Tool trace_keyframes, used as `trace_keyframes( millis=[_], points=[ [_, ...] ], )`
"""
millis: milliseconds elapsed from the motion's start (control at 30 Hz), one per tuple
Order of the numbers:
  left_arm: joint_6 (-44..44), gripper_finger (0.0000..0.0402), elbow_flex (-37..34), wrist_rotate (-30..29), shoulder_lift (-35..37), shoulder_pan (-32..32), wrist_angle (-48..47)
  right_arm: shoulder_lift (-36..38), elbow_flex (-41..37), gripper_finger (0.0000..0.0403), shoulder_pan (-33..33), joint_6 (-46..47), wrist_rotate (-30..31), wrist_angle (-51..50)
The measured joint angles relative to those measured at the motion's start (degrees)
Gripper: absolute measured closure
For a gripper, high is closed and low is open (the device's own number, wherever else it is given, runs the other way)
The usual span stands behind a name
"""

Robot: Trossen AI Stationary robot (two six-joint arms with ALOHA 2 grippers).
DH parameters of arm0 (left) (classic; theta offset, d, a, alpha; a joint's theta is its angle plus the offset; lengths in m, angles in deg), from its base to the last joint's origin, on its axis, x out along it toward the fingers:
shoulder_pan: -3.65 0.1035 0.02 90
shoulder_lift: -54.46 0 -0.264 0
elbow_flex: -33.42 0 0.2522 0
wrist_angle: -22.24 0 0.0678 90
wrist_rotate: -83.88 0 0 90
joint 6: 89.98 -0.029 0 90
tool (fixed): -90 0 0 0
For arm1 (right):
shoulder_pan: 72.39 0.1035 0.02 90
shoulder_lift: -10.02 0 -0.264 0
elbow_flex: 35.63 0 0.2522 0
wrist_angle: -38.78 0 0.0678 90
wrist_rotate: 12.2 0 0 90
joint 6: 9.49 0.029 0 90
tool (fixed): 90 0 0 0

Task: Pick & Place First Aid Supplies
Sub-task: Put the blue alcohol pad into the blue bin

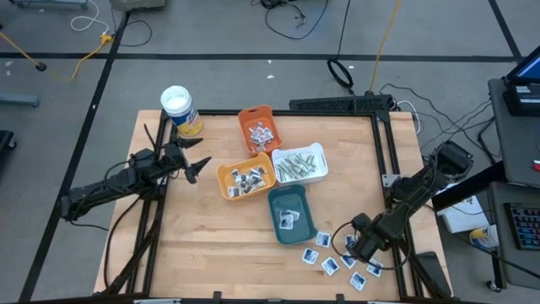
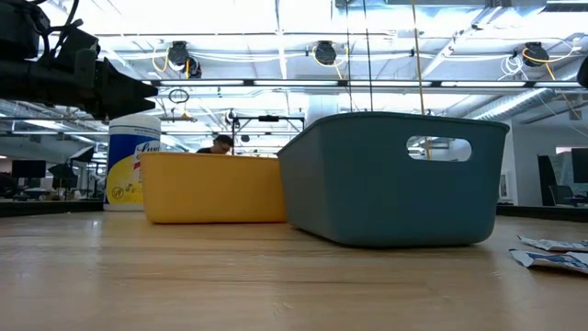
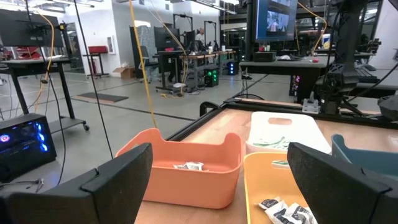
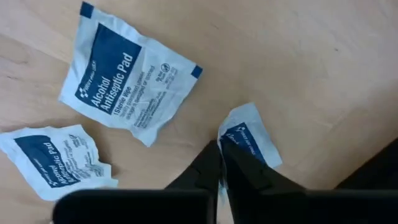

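Your right gripper (image 4: 219, 163) is down at the lower right of the high view, among the loose sachets on the surface (image 1: 211, 245). Its fingers are pinched together on the edge of one sachet (image 4: 249, 142), the small blue-and-white one in the lower middle of the right wrist view. From that view the hold looks thin, perhaps only a corner, so I judge the lift to be the delicate part.

Raise it straight up and slowly, so the packet does not slide out or drag its neighbours. Two more lie close by: the alcohol pad (image 4: 127, 68) at upper left of the wrist view and a crumpled pad (image 4: 53, 160) at lower left, both apart from the one you hold. Check that the packet comes up with the fingers before you travel; if it stays flat, release and take a deeper bite.

The teal tray (image 1: 289, 215), just above and left of the pile in the high view, already holds a similar sachet, so it seems the likely target. Carry high enough to clear its wall, and let go over the middle.

Your left gripper (image 1: 196, 166) waits at centre left of the high view, fingers spread wide and holding nothing, near the yellow tray (image 1: 224, 176). Leave it there, clear of the right arm's path.
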Motion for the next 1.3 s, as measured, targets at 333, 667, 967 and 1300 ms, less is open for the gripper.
trace_keyframes(
  millis=[333,667,967,1300],
  points=[
    [0.0,0.0023,0.0,0.0,0.0,-0.02,0.0,2.29,9.5,0.0401,-4.22,-10.89,-0.11,-20.02],
    [0.0,0.0023,0.0,0.0,0.0,-0.01,0.0,4.57,17.09,0.0402,-12.55,-17.92,1.75,-31.39],
    [0.0,0.0023,0.0,0.0,0.0,-0.01,0.0,-3.67,27.75,0.0402,-23.5,-33.71,4.83,-31.4],
    [0.0,0.0023,0.0,0.0,0.0,-0.02,0.0,-19.84,48.87,0.0403,-32.32,-50.44,4.95,-31.57]
  ],
)
